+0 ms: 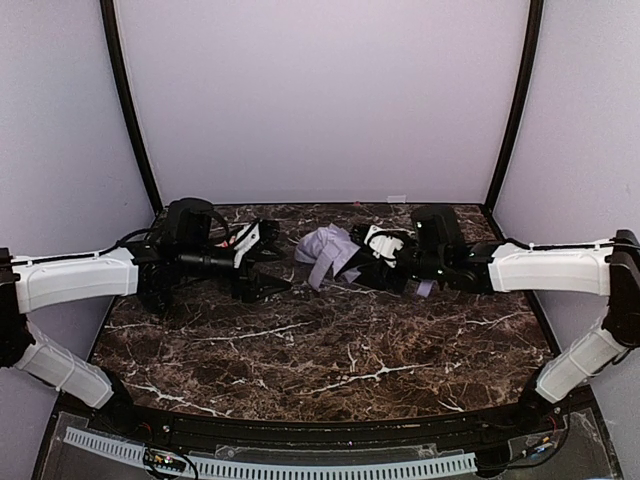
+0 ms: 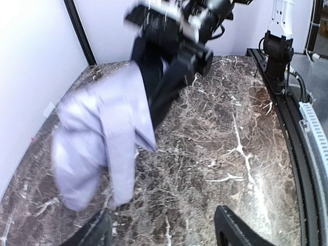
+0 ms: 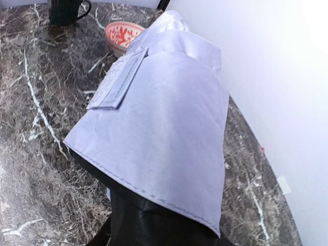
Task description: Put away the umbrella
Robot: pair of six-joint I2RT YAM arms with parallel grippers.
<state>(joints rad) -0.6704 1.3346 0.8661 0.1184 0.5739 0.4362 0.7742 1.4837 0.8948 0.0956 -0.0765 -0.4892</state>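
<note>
Umbrella (image 1: 325, 252) and right hand (image 1: 368, 258) met over the far middle of the tabletop (image 1: 330, 350): that hand was pinching the umbrella by its dark core, though in its own wrist view the fabric draped over the fingers and hid them. From there the pale lavender canopy hung loose and crumpled, black underside showing at the hem, and its fastening tab (image 3: 117, 79) hung down loose and unattached. The left hand (image 1: 272, 262) hovered just beside the hanging cloth with its fingers spread and nothing between them. Judged from this, the canopy was collapsed, but the tidying was barely half done: the folds had yet to be wound round the shaft and the tab closed over them. A small red-patterned bowl (image 3: 123, 35) sat on the tabletop beyond the umbrella, apart from it. The surface was dark brown marble veined in white, enclosed by plain pale walls (image 1: 320, 100) with black posts (image 1: 130, 110) in the corners.
</note>
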